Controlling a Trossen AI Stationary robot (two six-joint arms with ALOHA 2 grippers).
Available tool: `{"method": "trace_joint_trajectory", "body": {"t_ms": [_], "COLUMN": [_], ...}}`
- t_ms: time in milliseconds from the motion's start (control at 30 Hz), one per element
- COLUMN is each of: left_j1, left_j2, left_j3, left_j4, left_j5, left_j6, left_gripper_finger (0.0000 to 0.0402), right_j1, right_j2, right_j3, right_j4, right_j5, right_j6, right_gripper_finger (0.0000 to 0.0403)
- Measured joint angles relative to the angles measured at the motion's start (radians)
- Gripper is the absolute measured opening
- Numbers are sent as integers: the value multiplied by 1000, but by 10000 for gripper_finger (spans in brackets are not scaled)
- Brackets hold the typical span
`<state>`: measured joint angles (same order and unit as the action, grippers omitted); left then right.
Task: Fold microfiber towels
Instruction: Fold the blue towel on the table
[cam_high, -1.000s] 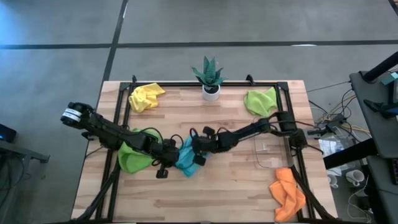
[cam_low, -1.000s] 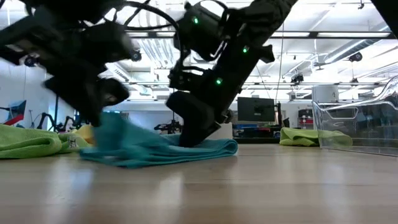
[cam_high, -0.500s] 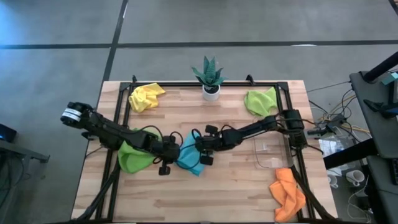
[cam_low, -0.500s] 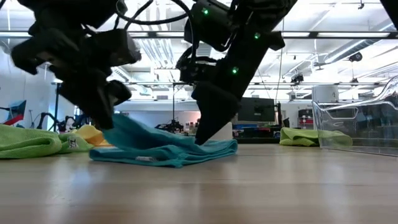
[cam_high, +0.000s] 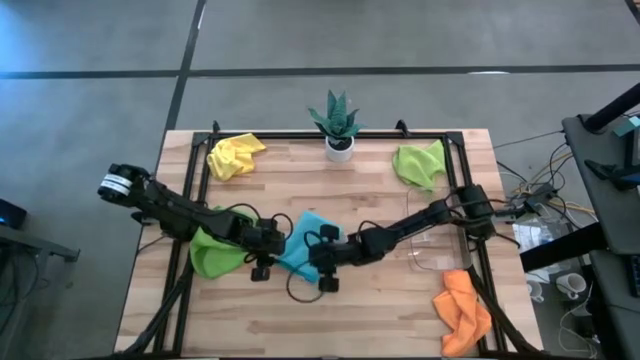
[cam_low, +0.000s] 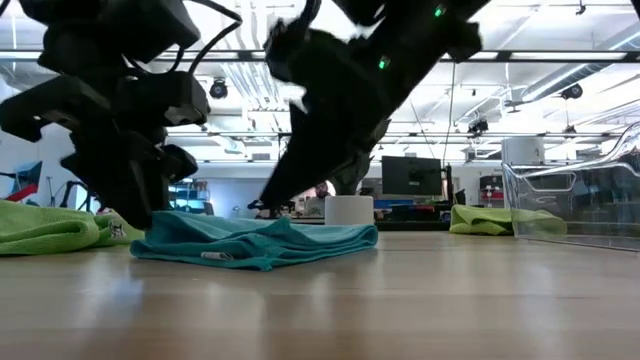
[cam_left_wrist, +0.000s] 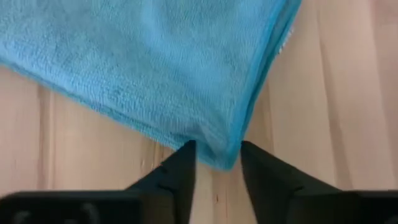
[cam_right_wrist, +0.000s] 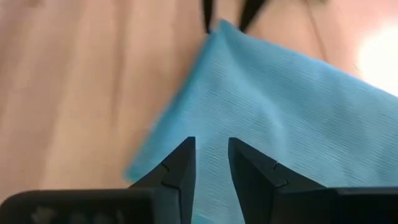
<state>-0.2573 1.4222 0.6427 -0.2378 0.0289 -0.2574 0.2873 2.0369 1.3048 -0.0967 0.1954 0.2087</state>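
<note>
Overhead view showed a wooden table (cam_high: 400, 310) with both arms meeting near its middle over a light blue towel (cam_high: 306, 232) that lay partly spread. The left gripper (cam_high: 268, 243) sat at the towel's left edge, and the right gripper (cam_high: 322, 262) at its near right edge. A lime green towel (cam_high: 212, 252) lay bunched under the left arm. A yellow towel (cam_high: 234, 154) sat at the far left corner, a second lime green towel (cam_high: 418, 162) at the far right, an orange towel (cam_high: 462, 306) at the near right corner. A potted plant (cam_high: 336, 122) stood at the far edge, and a clear tray (cam_high: 436, 252) lay under the right arm.

Low view showed the blue towel in a flat, rumpled heap on the table, the left gripper low at its left end and the right gripper raised above its middle.

Left wrist view showed the left gripper's fingers (cam_left_wrist: 180, 169) slightly apart, with a corner of the blue towel between their tips.

Right wrist view showed the right gripper's fingers (cam_right_wrist: 181, 163) slightly apart just above the blue cloth; whether they pinched it could not be told.
</note>
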Motion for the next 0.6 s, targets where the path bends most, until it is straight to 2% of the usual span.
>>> {"method": "trace_joint_trajectory", "body": {"t_ms": [167,233,367,500,533,600], "left_j1": [-4,-13,-55,-121,-131,-142], "left_j2": [-31,-45,-57,-49,-40,-28], "left_j3": [30,24,-26,-109,-131,-165], "left_j4": [-139,-171,-169,17,85,235], "left_j5": [44,44,2,-90,-122,-171], "left_j6": [-33,-83,-210,-324,-341,-361], "left_gripper_finger": [174,182,184,185,185,185], "right_j1": [42,47,35,27,28,29], "right_j2": [8,25,98,176,199,236], "right_j3": [0,2,69,146,168,202], "right_j4": [92,159,186,155,143,125], "right_j5": [20,62,143,225,216,133], "right_j6": [-25,3,65,69,74,80], "right_gripper_finger": [101,104,102,90,87,81]}}
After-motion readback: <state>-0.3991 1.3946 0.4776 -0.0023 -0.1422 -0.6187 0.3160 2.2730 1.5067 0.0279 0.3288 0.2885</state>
